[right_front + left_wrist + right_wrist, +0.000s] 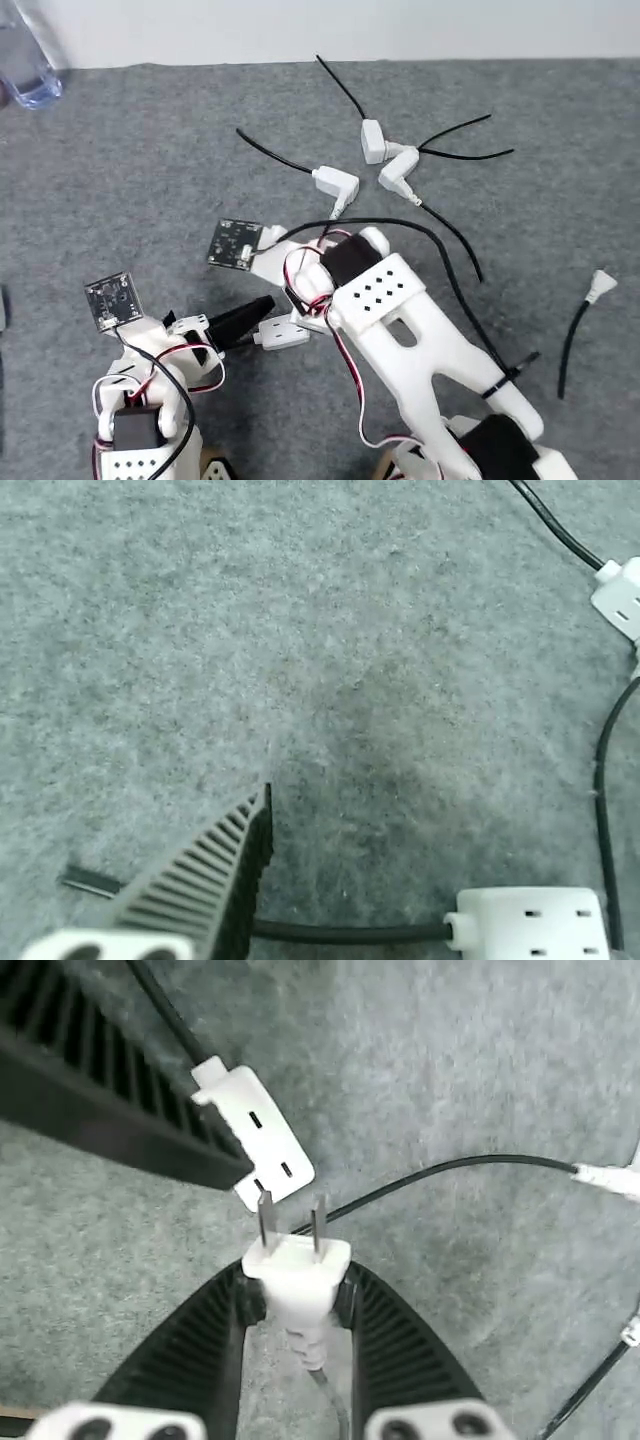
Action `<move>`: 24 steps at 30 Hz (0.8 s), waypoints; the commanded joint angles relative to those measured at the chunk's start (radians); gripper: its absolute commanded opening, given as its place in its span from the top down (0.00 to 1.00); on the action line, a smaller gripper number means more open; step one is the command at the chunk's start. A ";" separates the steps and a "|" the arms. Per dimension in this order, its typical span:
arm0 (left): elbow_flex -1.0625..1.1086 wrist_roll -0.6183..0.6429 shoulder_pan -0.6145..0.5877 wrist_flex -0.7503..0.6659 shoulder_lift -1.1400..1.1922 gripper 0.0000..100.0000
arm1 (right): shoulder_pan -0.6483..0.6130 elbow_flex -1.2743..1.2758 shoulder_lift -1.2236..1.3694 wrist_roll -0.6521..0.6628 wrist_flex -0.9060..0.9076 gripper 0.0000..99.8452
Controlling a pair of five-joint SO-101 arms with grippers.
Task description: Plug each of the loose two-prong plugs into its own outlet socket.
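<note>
A white two-prong plug is clamped in my right gripper, which is shut on its body. Its prongs point at the white outlet block and are still well above the slots. The block lies on the grey felt between the two arms. One black finger of my left gripper hangs above the block's cord, clear of the block, and this finger crosses the right wrist view. In the left wrist view that finger stands alone beside the block, with the other jaw spread out of frame.
Three white outlet blocks with plugs in them and black cords lie behind the arms. Another plug lies far right. A black cord runs past the right arm. A plastic bottle stands at the back left.
</note>
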 commanded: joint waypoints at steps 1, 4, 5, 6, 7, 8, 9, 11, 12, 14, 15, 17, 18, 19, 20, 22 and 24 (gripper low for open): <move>-0.012 0.012 0.009 -0.025 -0.009 0.35 | -0.028 -0.092 -0.039 -0.011 0.036 0.99; -0.012 0.012 0.009 -0.025 -0.009 0.35 | -0.050 -0.097 -0.038 -0.012 0.019 0.99; -0.012 0.012 0.009 -0.023 -0.009 0.35 | -0.050 -0.095 -0.036 -0.023 0.015 0.99; -0.012 0.012 0.009 -0.023 -0.009 0.35 | -0.050 -0.094 -0.036 -0.035 0.002 0.99; -0.012 0.012 0.009 -0.023 -0.009 0.35 | -0.050 -0.092 -0.035 -0.040 -0.002 0.99; -0.012 0.012 0.009 -0.023 -0.009 0.35 | -0.050 -0.092 -0.031 -0.040 -0.004 0.99; -0.012 0.012 0.009 -0.023 -0.009 0.35 | -0.050 -0.092 -0.021 -0.041 -0.004 0.99; -0.012 0.012 0.009 -0.023 -0.009 0.35 | -0.051 -0.095 0.005 -0.044 -0.002 0.99; -0.012 0.012 0.009 -0.023 -0.009 0.35 | -0.051 -0.097 0.018 -0.044 -0.004 0.99; -0.012 0.012 0.008 -0.023 -0.009 0.35 | -0.065 -0.097 0.031 -0.044 -0.008 0.99; -0.012 0.012 0.008 -0.023 -0.009 0.35 | -0.073 -0.097 0.035 -0.044 -0.008 0.99; -0.012 0.012 0.008 -0.023 -0.009 0.35 | -0.082 -0.100 0.036 -0.044 -0.012 0.99; -0.012 0.012 0.008 -0.023 -0.009 0.35 | -0.090 -0.101 0.036 -0.044 -0.012 0.99; -0.012 0.012 0.008 -0.023 -0.009 0.35 | -0.094 -0.104 0.036 -0.046 -0.008 0.99; -0.012 0.012 0.008 -0.023 -0.009 0.35 | -0.099 -0.110 0.036 -0.046 -0.004 0.99; -0.012 0.012 0.008 -0.023 -0.009 0.35 | -0.104 -0.121 0.036 -0.049 -0.001 0.99; -0.012 0.012 0.008 -0.023 -0.008 0.35 | -0.104 -0.140 0.036 -0.071 0.007 0.99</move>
